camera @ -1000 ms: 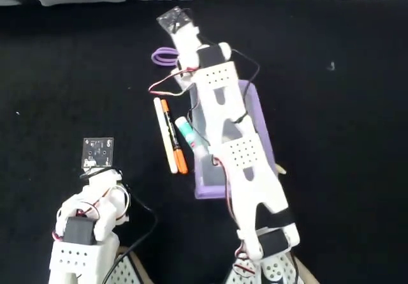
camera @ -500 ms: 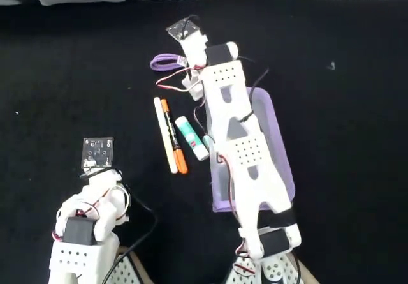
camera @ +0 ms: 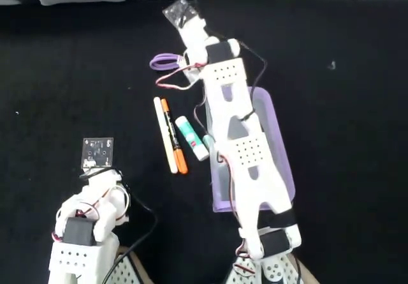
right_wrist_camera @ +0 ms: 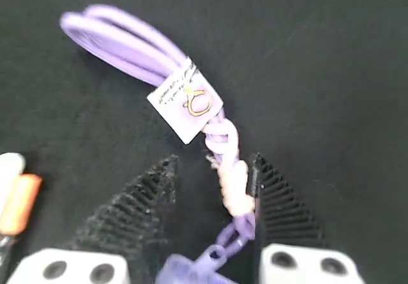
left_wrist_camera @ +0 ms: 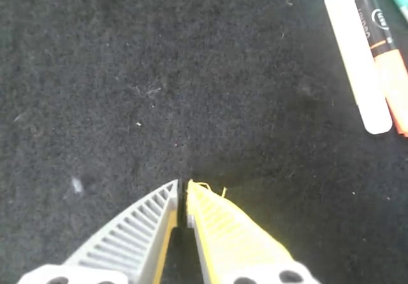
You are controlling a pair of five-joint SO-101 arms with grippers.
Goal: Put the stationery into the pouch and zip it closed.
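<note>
We see the purple pouch [camera: 279,145] lying on the black table [camera: 338,105], mostly under the right arm. Its purple strap loop [right_wrist_camera: 118,38] lies on the table past the pouch's far end. The right gripper [right_wrist_camera: 213,163] is partly open. The braided pink-and-purple cord of the strap runs between its fingers, close against one of them, and is not pinched.

A white tag [right_wrist_camera: 185,99] hangs on the strap. It has a gold ring mark and a line of tiny print that we cannot read.

The stationery is outside the pouch. A white pen [camera: 164,134] and an orange marker [camera: 174,138] lie side by side, touching. A white and teal glue stick [camera: 192,138] lies just beside the pouch edge. The marker's black band carries print too blurred to read.

The left gripper [left_wrist_camera: 182,187] has its jaws together with nothing in them. It sits low over bare table near the pen's end.
</note>
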